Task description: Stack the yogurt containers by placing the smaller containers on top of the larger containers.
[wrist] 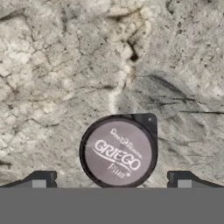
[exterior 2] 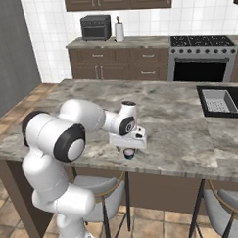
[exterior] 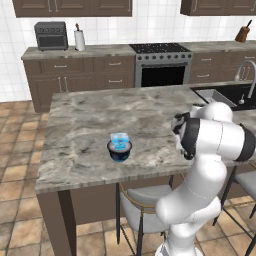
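The fingers stand spread wide and hold nothing, their two dark tips apart on either side of the tiny dark round cup with a pale lid printed "GRIEGO Plus", which sits between them on the grey-veined marble surface without touching either tip. In the right base view the same tiny cup stands directly below the hand, near the surface's front edge. Well away from the fingers, the translucent light-blue squarish cup rests on top of the wide dark navy bowl-like cup.
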### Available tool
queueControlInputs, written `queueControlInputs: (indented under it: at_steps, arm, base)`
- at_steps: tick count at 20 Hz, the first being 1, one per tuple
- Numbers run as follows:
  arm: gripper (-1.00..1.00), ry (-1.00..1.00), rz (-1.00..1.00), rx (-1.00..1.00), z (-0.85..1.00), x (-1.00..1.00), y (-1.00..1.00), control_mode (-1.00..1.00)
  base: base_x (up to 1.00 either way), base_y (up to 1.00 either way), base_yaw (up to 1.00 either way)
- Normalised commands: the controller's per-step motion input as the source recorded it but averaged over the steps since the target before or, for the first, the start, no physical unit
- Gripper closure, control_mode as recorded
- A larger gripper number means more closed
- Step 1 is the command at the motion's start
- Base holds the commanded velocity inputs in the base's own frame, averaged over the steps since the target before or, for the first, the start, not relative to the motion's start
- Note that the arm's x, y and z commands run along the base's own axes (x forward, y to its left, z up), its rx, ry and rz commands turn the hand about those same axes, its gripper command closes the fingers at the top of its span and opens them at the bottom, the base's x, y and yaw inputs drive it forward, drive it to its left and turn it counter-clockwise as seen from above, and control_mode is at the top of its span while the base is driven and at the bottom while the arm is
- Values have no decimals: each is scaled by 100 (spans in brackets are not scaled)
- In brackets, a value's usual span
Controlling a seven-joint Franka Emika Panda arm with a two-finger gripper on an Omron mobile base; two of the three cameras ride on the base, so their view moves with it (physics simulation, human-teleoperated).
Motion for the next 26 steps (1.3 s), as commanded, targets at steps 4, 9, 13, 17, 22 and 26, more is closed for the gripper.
queueControlInputs:
  at_steps: [4,9,13,17,22,26]
  arm:
    - [-100,4,0,1,-22,0,0,-100]
    - [-100,4,0,1,-22,2,0,-100]
    - [-100,3,0,0,-20,2,0,-100]
    - [-100,2,0,0,-17,1,-1,-100]
    - [100,0,0,1,-7,0,0,-100]
    - [100,-1,0,3,5,-15,0,-100]
  base:
    - [0,0,0]
    - [0,0,0]
    - [0,0,0]
    - [0,0,0]
    - [0,0,0]
    - [0,0,0]
